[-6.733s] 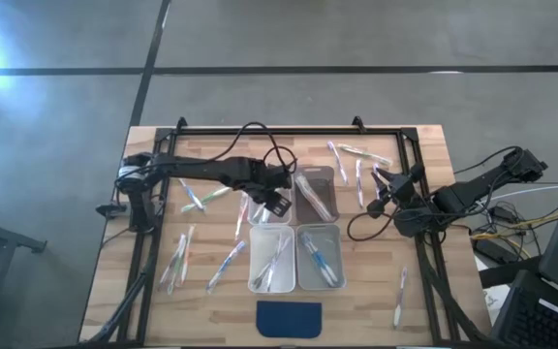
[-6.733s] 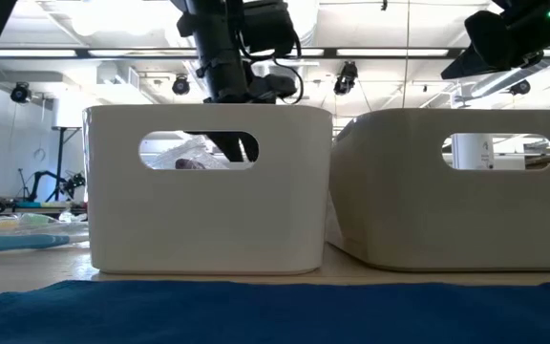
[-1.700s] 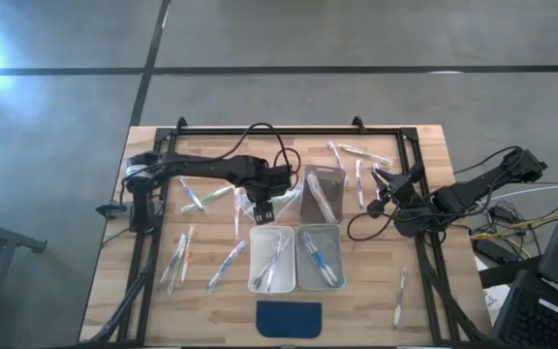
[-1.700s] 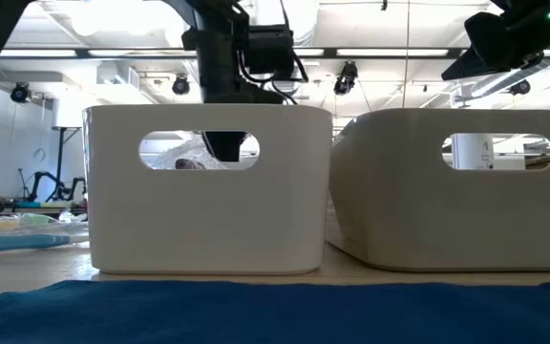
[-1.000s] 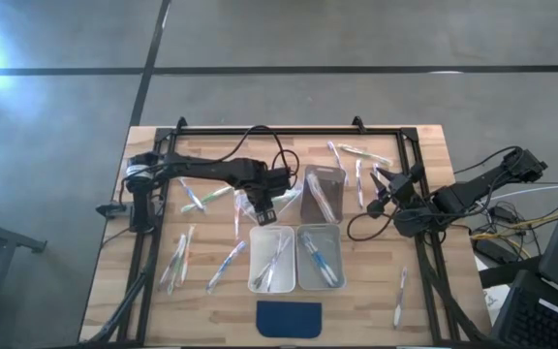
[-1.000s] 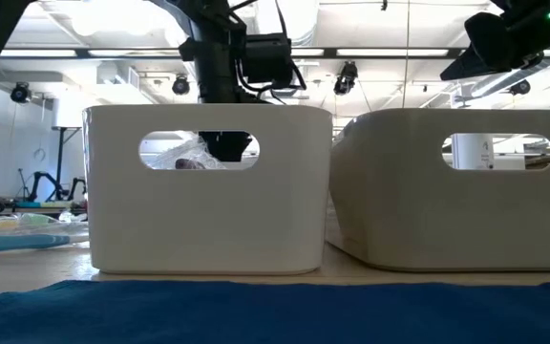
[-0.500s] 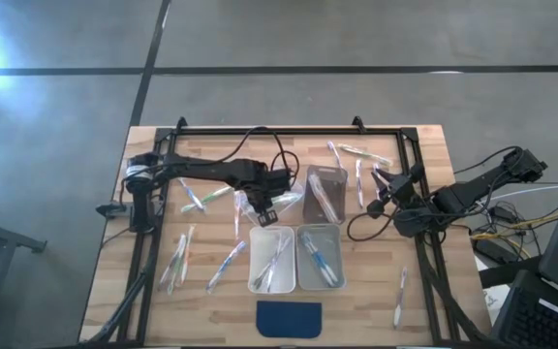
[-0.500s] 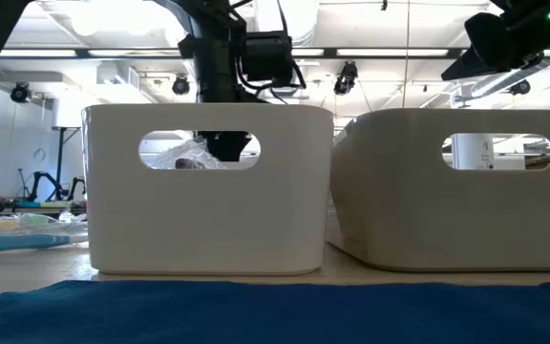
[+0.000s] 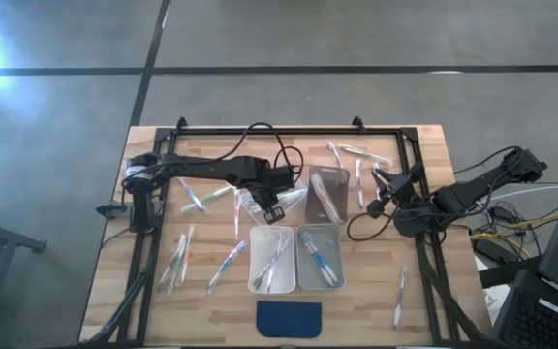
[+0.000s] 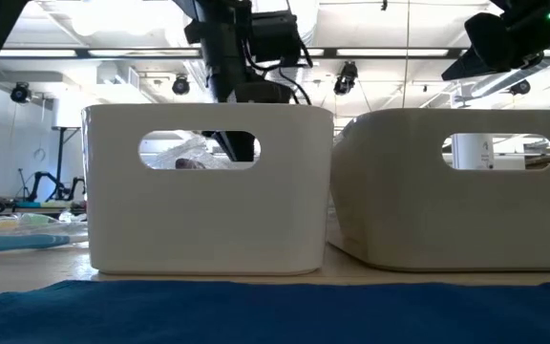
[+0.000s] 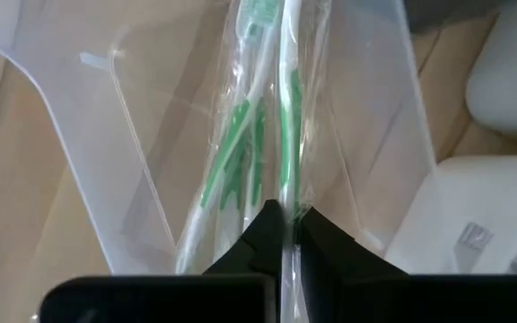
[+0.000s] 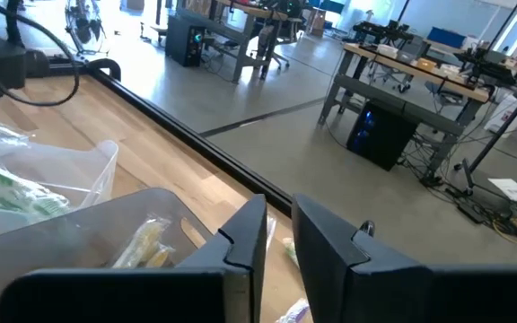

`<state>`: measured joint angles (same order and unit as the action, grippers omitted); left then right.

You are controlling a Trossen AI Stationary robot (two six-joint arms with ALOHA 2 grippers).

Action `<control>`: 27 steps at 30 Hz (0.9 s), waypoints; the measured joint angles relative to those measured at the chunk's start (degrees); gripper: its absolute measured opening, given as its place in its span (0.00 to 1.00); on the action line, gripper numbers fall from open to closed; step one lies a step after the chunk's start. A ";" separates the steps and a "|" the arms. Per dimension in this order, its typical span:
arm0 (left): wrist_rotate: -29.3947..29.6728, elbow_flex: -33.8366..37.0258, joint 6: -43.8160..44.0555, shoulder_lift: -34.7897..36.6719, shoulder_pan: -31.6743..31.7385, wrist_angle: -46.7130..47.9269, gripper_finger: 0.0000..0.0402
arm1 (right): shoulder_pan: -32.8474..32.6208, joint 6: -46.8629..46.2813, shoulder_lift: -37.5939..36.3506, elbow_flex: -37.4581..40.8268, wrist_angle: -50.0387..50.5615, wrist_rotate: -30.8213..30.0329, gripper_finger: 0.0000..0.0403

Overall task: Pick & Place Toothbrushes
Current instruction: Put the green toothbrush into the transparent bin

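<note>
The two dark fingers of the left gripper are pinched together on a thin clear wrapper with green-handled toothbrushes inside; the crinkled glossy film runs straight away from the fingertips. This packet hangs inside a clear bin of smooth transparent plastic with rounded corners, and light wood shows through its walls. From above, the left gripper is near the middle of the table, over the back-left bin of a group of four.

The right gripper has flat, dark, blocky fingers with only a narrow gap between them, and nothing is seen in that gap. It waits at the right side of the table, near the black metal frame. In the high view the right gripper is well apart from the bins.

The two front bins each hold some thin wrapped toothbrushes, and the back-right bin holds some too. More toothbrushes lie loose on the pale wooden planks at the left, some at the back right, and one alone at the front right. A dark blue flat pad, soft-looking and rectangular, lies at the front edge.
</note>
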<state>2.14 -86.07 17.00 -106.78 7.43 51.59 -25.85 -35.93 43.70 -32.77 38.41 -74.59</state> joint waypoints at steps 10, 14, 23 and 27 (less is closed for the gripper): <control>2.38 -5.47 -9.45 0.11 -0.54 5.01 0.05 | 0.00 -0.01 0.00 0.00 0.09 0.00 0.22; 2.53 -5.80 -17.68 0.11 -0.52 7.28 0.05 | 0.00 -0.01 0.00 0.00 0.11 0.00 0.24; 2.50 -3.94 -22.30 0.11 -0.26 4.28 0.05 | 0.04 -0.01 0.00 0.00 0.15 0.00 0.27; 2.44 -2.72 -19.56 0.11 0.54 2.89 0.05 | 0.04 -0.01 -0.02 0.00 0.15 0.00 0.26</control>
<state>4.58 -88.80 -2.56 -106.67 7.98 54.48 -25.80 -35.94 43.68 -32.77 38.57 -74.59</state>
